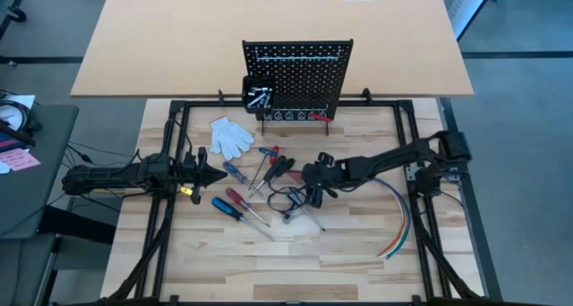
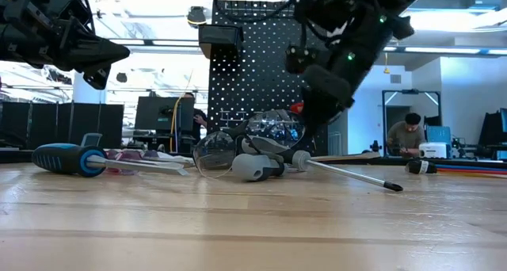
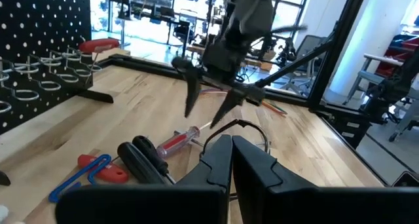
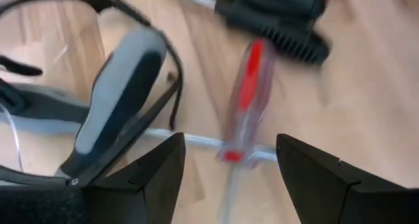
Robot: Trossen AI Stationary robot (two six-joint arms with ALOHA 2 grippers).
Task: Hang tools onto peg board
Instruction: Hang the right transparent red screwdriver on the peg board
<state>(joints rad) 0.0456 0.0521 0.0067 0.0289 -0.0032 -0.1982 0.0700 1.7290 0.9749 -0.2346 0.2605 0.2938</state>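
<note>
Right pincer (image 4: 229, 162) hangs spread over a red screwdriver (image 4: 241, 99) in the tool pile mid-tabletop (image 1: 358, 261), well short of the peg board (image 1: 300, 78). It should drop straight, straddling only that handle, clear of the grey one (image 4: 114, 96). Left pincer (image 1: 218, 174) waits pressed together nearby.

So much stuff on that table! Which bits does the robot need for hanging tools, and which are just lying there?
For the job:
- peg board
- blue-handled screwdriver
- red-handled screwdriver
- grey-handled screwdriver
- right gripper, open over the tools

Just lying there:
- white gloves
- coloured wires
- safety glasses
</note>
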